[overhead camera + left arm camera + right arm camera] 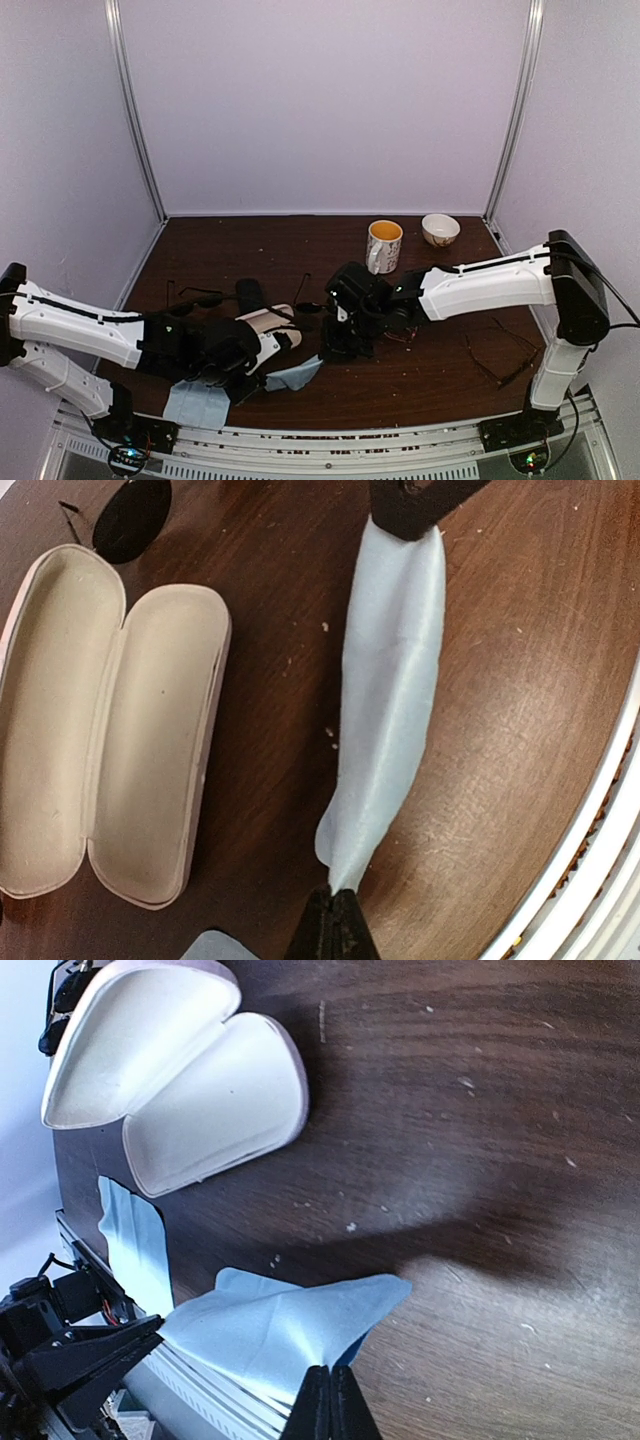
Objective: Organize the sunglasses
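Observation:
A light-blue cloth (296, 375) hangs stretched between my two grippers, a little above the table. My left gripper (338, 895) is shut on one corner of the cloth (390, 680). My right gripper (330, 1378) is shut on the opposite corner of the cloth (280, 1330). In the top view the left gripper (256, 386) and right gripper (335, 350) are close together at the front centre. Black sunglasses (198, 296) lie at the left. A dark-lensed pair (130, 518) lies by the open case. A thin black-framed pair (500, 355) lies at the right.
An open pink case (266, 324) with a cream lining lies empty between the arms; it also shows in the left wrist view (110, 720) and the right wrist view (170, 1070). A second blue cloth (195, 405) lies at the front edge. A mug (384, 245) and bowl (440, 229) stand at the back.

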You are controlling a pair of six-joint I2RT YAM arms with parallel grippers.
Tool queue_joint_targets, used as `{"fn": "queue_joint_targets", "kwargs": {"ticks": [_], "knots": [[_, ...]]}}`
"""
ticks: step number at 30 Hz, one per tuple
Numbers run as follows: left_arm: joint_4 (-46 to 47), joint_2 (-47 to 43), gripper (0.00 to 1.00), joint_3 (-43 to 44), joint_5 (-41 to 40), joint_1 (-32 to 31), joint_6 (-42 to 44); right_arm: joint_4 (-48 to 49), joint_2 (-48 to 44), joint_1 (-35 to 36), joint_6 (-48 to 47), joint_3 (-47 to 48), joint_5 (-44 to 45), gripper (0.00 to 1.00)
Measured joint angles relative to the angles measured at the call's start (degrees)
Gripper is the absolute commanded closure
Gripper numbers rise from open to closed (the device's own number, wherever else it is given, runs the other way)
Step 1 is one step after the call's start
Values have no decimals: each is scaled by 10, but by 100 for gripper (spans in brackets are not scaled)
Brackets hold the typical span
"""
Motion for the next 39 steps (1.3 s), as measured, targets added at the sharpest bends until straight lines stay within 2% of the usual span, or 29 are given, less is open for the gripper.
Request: {"fn": "queue_joint_targets", "kwargs": {"ticks": [13,26,39], "knots": [[-16,-16,100,-14,-31,8,-45,-38,64,3,-9,99,-1,100],[-20,-14,100,-27,-24,76,-71,-86,105,-3,-26,168,6,100],[-41,-7,100,-27,-8,103,-80,-101,150,-14,-36,218,5,100]]}}
